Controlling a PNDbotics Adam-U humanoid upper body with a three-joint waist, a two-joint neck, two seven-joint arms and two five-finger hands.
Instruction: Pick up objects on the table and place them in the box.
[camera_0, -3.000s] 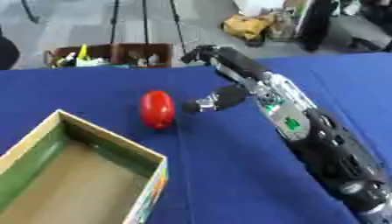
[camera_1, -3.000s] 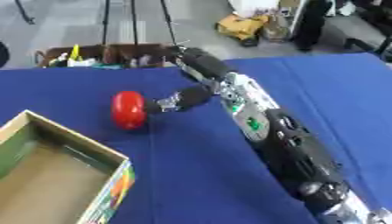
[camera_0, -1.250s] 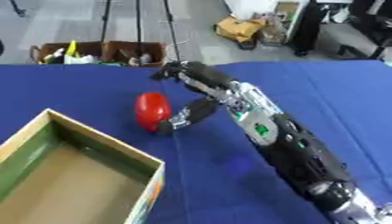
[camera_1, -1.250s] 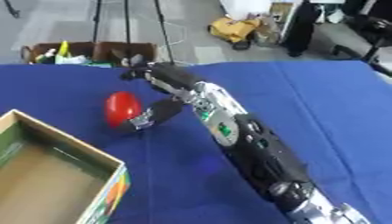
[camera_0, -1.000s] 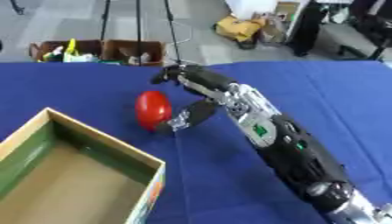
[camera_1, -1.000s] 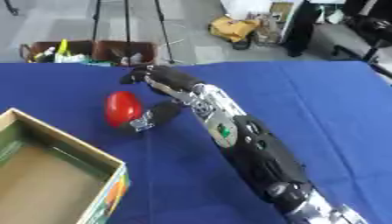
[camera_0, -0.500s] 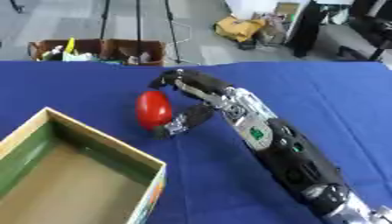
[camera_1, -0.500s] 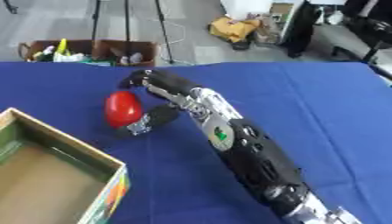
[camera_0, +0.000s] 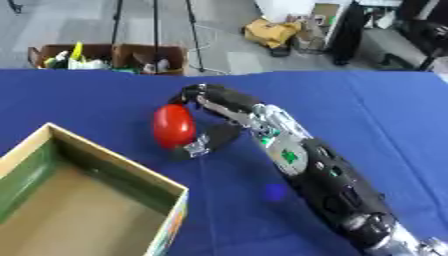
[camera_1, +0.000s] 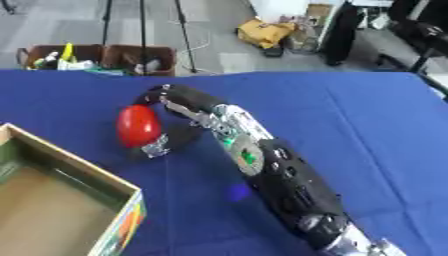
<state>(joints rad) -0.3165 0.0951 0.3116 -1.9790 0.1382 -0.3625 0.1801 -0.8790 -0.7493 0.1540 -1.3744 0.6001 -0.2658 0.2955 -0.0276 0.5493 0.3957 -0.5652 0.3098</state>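
Note:
A red egg-shaped object (camera_0: 173, 126) stands on the blue table (camera_0: 376, 115), left of centre. My right hand (camera_0: 213, 102) reaches it from the right, the arm running in from the lower right corner. Its fingers (camera_0: 186, 93) curl over the far top of the red object. The thumb (camera_1: 166, 141) lies against the object's near lower side. An open cardboard box (camera_0: 121, 172) with green inner walls sits at the lower left, its near corner just below the object. My left hand shows in neither view.
Beyond the table's far edge, cardboard boxes (camera_0: 114, 55) with small items stand on the floor, beside tripod legs (camera_0: 156, 25). A yellow bag (camera_0: 269, 31) lies further back. Blue cloth stretches to the right of my arm.
My right hand has moved left and closed in on the red object, fingers over its top and thumb under its near side. The object and box have stayed put.

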